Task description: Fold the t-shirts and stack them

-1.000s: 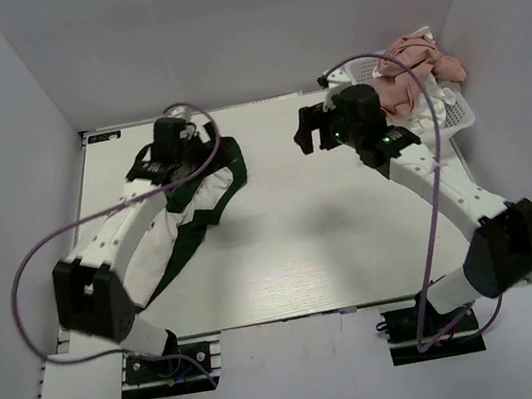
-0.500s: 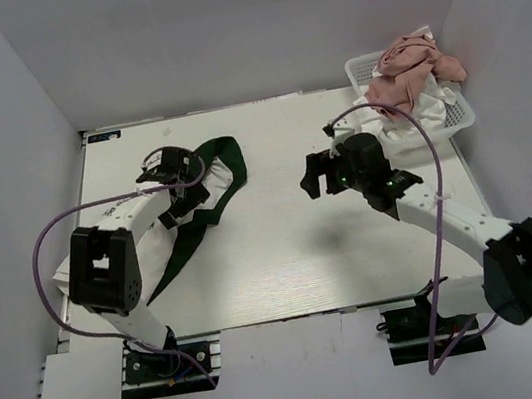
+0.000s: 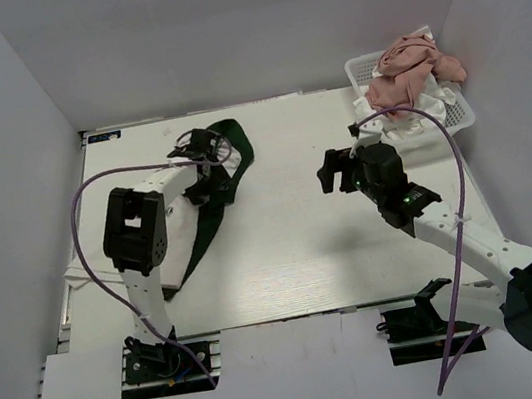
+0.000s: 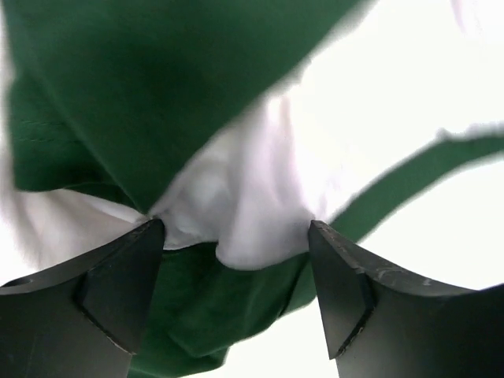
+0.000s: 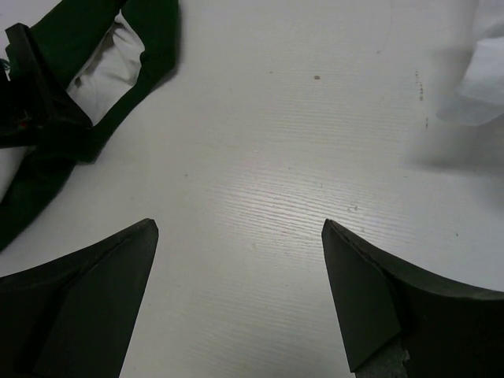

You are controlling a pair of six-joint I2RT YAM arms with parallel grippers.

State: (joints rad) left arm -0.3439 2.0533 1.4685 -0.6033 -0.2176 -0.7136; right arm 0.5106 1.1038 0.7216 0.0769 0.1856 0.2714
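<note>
The white t-shirt with dark green sleeves and collar point(image 3: 233, 164) lies crumpled on the left of the table, a green strip trailing toward the near left. My left gripper point(image 3: 206, 154) is low over its far end, open, with a bunched white fold and green cloth point(image 4: 236, 205) between the spread jaws point(image 4: 235, 236). My right gripper point(image 3: 334, 170) is open and empty above bare table point(image 5: 240, 228); the green shirt point(image 5: 150, 47) shows at that view's upper left. A dusty pink t-shirt point(image 3: 410, 70) and white cloth point(image 3: 414, 121) are heaped in the basket.
The white latticed basket point(image 3: 462, 114) stands at the far right corner by the wall. White cloth point(image 5: 482, 87) hangs at the right wrist view's upper right. Grey walls enclose the table on three sides. Purple cables loop from both arms.
My left gripper has dropped onto the green-and-white shirt and shifted slightly nearer; the arm folded back. My right gripper moved nearer, away from the basket, and stayed open.
</note>
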